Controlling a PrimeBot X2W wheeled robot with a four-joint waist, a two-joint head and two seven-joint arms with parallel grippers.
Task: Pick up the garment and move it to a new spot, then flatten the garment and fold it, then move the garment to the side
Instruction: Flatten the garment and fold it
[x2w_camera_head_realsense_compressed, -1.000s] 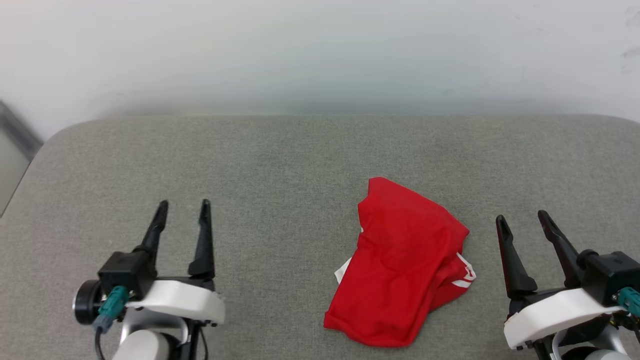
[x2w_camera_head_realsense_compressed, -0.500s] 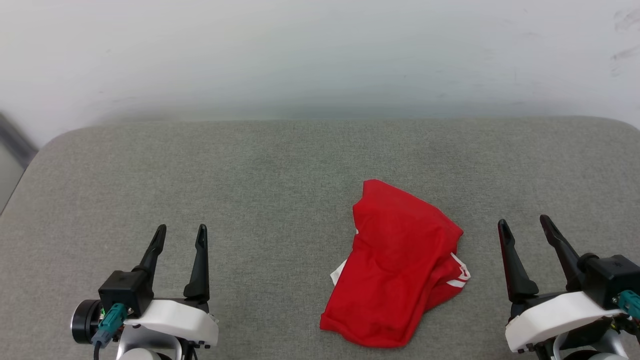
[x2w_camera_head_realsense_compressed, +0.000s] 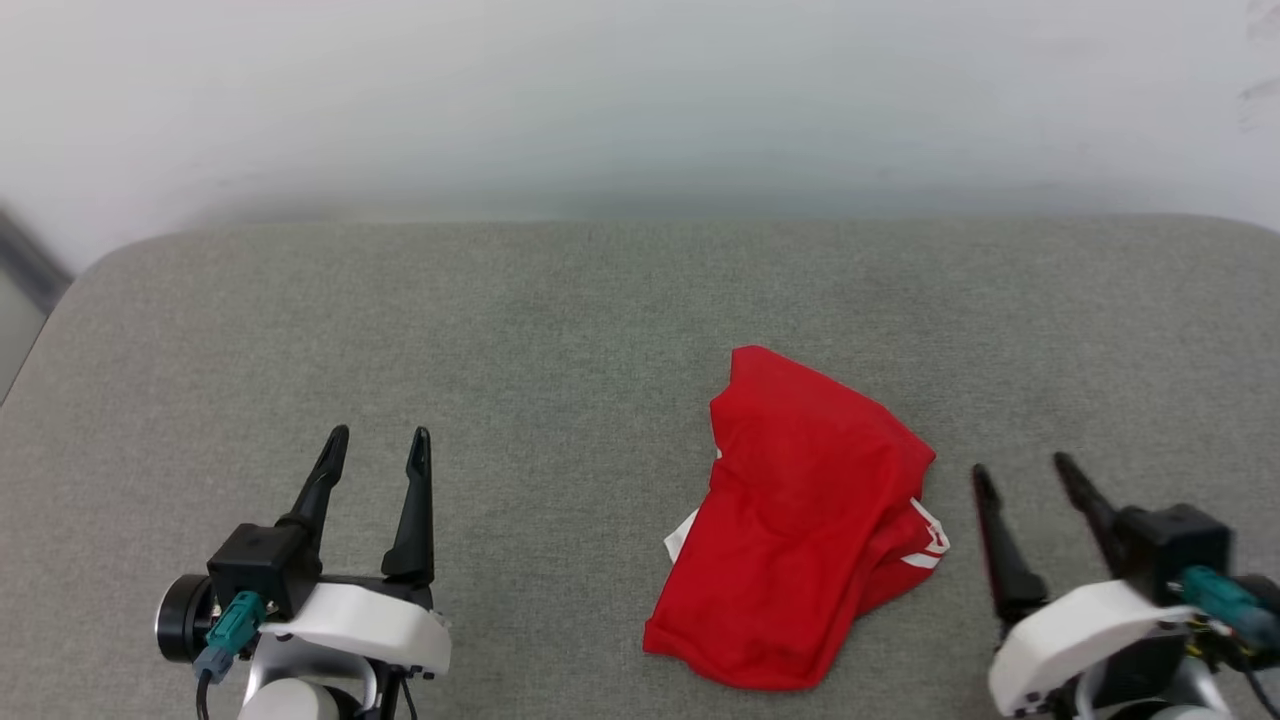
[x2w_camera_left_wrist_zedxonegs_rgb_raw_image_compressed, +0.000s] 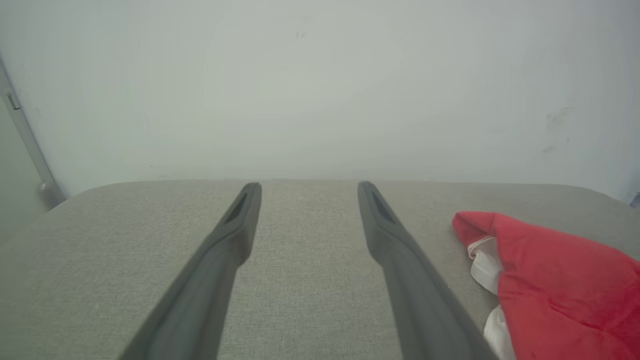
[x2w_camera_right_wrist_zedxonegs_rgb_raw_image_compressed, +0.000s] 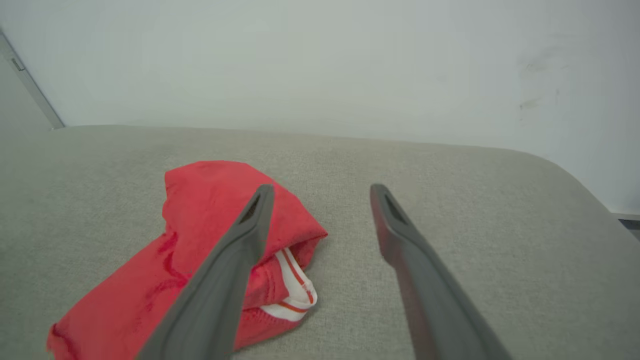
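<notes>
The garment (x2w_camera_head_realsense_compressed: 800, 520) lies crumpled in a red heap on the grey padded surface, right of centre, with bits of white sleeve and striped trim showing at its edges. My left gripper (x2w_camera_head_realsense_compressed: 378, 448) stands open at the lower left, well clear of the cloth, nothing between its fingers. My right gripper (x2w_camera_head_realsense_compressed: 1022, 474) is open just right of the heap, also empty. In the left wrist view the garment (x2w_camera_left_wrist_zedxonegs_rgb_raw_image_compressed: 560, 280) sits at the right edge beside my left gripper (x2w_camera_left_wrist_zedxonegs_rgb_raw_image_compressed: 306, 190). The right wrist view has the garment (x2w_camera_right_wrist_zedxonegs_rgb_raw_image_compressed: 200, 240) left of my right gripper (x2w_camera_right_wrist_zedxonegs_rgb_raw_image_compressed: 322, 191), partly behind the left finger.
The grey cushioned surface (x2w_camera_head_realsense_compressed: 560, 330) runs wide with rounded far corners, ending at a pale wall (x2w_camera_head_realsense_compressed: 640, 100) behind. A dark frame edge (x2w_camera_head_realsense_compressed: 25, 260) shows at the far left. Open surface lies between the left gripper and the heap.
The head camera shifted a little. My right gripper has dropped lower and slightly left in the view. The left gripper sank a little and stayed lower. The garment lies as before.
</notes>
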